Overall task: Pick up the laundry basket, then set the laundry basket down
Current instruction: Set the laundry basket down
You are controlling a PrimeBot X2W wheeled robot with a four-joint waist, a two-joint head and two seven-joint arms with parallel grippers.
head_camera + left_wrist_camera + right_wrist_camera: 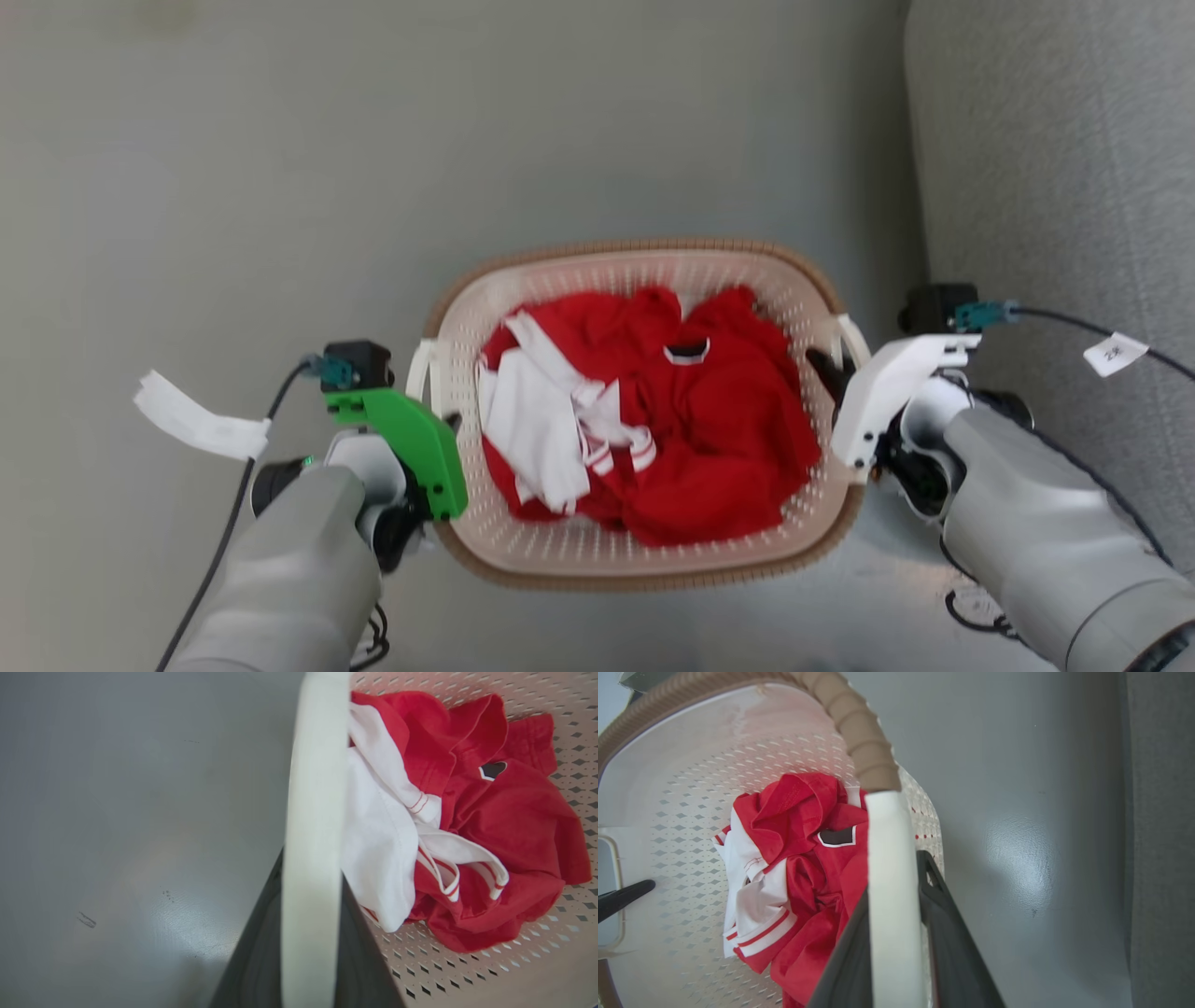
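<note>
While clamping basket [644,250] handles [314,788] in left end effector [311,872] and right end effector [894,877], just left of sofa [1055,187], likely risks tilting and spilling clothes [691,439] through uneven lifting, or dropping through slip on smooth plastic.

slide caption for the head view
Left gripper and right gripper hold the laundry basket by its sides, red-and-white clothes inside.
</note>
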